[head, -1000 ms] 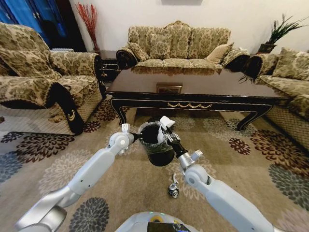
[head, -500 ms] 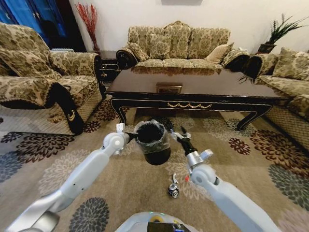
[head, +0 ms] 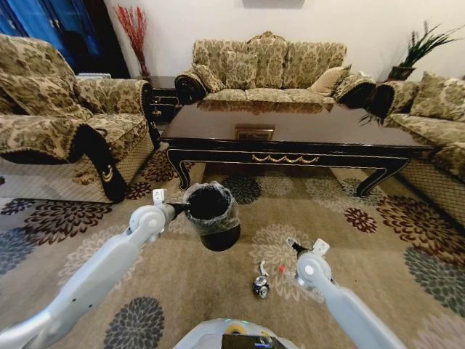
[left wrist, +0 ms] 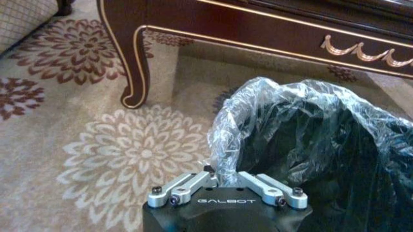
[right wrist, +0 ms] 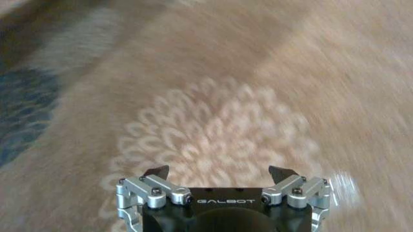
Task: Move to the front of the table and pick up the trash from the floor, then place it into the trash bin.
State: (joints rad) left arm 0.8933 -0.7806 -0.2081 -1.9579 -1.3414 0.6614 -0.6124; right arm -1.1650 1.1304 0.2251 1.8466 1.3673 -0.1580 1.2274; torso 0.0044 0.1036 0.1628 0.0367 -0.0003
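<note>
My left gripper [head: 179,209] is shut on the rim of the black trash bin [head: 213,217] with its clear liner, holding it off the carpet in front of the dark table [head: 290,125]. The left wrist view shows that gripper [left wrist: 223,175] pinching the liner and rim of the bin [left wrist: 310,140], with a table leg [left wrist: 131,63] beyond. Trash lies on the floor: a small dark-and-silver can-like piece [head: 261,285], with a tiny red bit [head: 282,268] close by. My right gripper [head: 293,246] is low over the carpet to the right of them, open and holding nothing [right wrist: 219,170].
A patterned sofa [head: 269,65] stands behind the table, with armchairs at the left [head: 65,123] and right [head: 436,116]. A small dark side cabinet [head: 163,94] sits in the back left corner. Flowered carpet [head: 378,240] spreads wide in front of the table.
The right gripper held a white crumpled piece over the bin, then opened, drew back and dropped low to the right. The left arm carried the bin a little leftward.
</note>
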